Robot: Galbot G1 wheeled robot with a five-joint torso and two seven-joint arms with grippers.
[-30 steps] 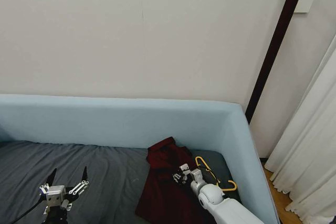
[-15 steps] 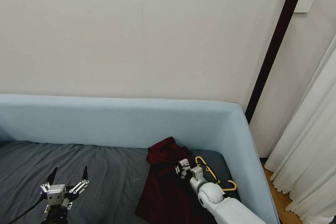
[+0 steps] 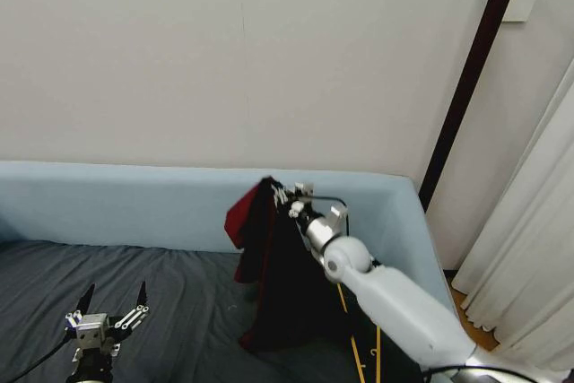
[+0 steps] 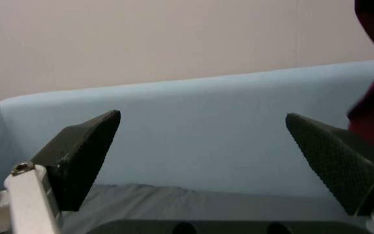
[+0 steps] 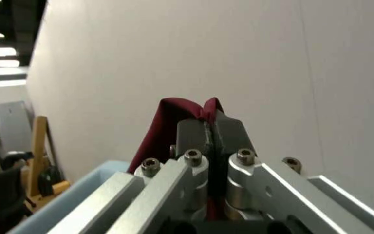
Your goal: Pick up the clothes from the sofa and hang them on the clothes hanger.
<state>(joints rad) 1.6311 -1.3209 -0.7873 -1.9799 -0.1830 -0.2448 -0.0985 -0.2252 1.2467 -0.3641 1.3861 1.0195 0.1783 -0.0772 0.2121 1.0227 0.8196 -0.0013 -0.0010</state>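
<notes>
Left gripper [image 3: 115, 299] low over sofa [image 3: 134, 208] seat near left edge, fingers spread wide. Right arm angled up and left toward middle of backrest; right gripper [image 3: 273, 187] pinching top fold of red shirt [image 3: 278, 293], which hangs before backrest, hem near seat.

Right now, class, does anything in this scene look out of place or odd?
The garment hangs bunched from the right gripper, pinched shut on one edge, up by the sofa back. A yellow hanger slants below it, possibly snagged; hard to tell. The left gripper waits open, low over the seat.
</notes>
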